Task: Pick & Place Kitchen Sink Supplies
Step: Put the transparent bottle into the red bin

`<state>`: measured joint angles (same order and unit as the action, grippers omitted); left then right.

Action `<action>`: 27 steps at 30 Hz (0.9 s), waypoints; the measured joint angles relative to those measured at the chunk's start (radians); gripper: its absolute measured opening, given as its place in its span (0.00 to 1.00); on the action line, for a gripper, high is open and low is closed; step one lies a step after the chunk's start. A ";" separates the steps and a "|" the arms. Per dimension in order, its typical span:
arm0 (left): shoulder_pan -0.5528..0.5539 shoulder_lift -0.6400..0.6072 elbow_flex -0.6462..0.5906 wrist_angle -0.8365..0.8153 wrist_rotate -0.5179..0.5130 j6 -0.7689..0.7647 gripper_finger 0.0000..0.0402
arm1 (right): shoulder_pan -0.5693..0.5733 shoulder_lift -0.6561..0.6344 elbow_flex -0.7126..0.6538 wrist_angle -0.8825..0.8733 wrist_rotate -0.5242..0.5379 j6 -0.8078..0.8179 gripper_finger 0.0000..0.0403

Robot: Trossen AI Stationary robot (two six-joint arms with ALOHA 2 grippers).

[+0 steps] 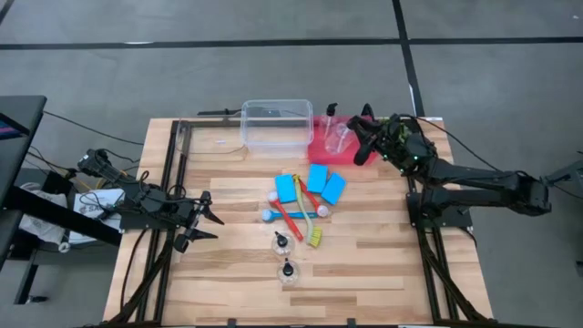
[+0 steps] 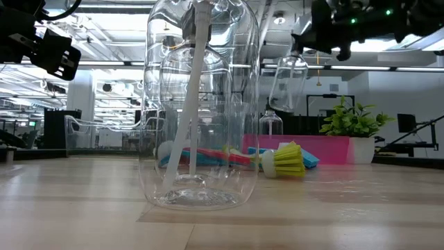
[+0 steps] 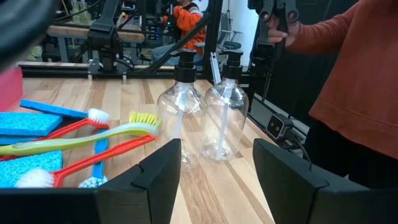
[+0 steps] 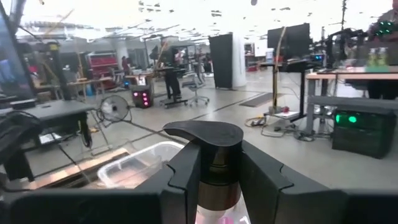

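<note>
The right pincer (image 4: pixel 214 180) is closed on the neck of a clear bottle (image 2: pixel 288 83), just under its black pump top (image 4: pixel 204 134), and holds it in the air over the red tray (image 1: pixel 321 150) at the far side of the desk (image 1: pixel 383 264). A second bottle (image 1: pixel 332 123) already stands on that tray, so the step in hand looks like setting this one down next to it. To do it well, the pincer should keep the bottle upright, lower it straight onto a bare part of the tray clear of the standing bottle, and let go only once the base sits flat; a tilted release could tip this light, empty bottle or knock its neighbour. The clear tub (image 1: pixel 276 123) sits just beside the tray and should be kept clear of.

The bottle is transparent, round-shouldered and empty, with a thin tube running down inside.

Out on the desk, three blue sponges (image 1: pixel 317 180) lie close together mid-desk, with red, blue and yellow-green brushes (image 1: pixel 293 219) crossing just in front of them. Two more bottles (image 3: pixel 202 121) stand side by side nearer the front edge.

The left pincer (image 1: pixel 202 226) waits spread wide and empty, low over the desk's left side, facing those two bottles.
</note>
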<state>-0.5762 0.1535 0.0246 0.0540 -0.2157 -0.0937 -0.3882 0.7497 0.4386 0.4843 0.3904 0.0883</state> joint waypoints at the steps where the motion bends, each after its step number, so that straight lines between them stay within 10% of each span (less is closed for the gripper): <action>1: 0.000 0.000 0.000 0.000 0.000 0.000 0.50 | -0.006 0.001 -0.009 0.014 0.003 0.000 0.22; 27: 0.000 0.000 0.000 0.000 0.000 0.000 0.50 | -0.060 0.284 -0.037 0.240 0.002 0.006 0.22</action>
<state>-0.5758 0.1535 0.0246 0.0540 -0.2161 -0.0937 -0.4480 1.0335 0.4015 0.7246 0.3924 0.0945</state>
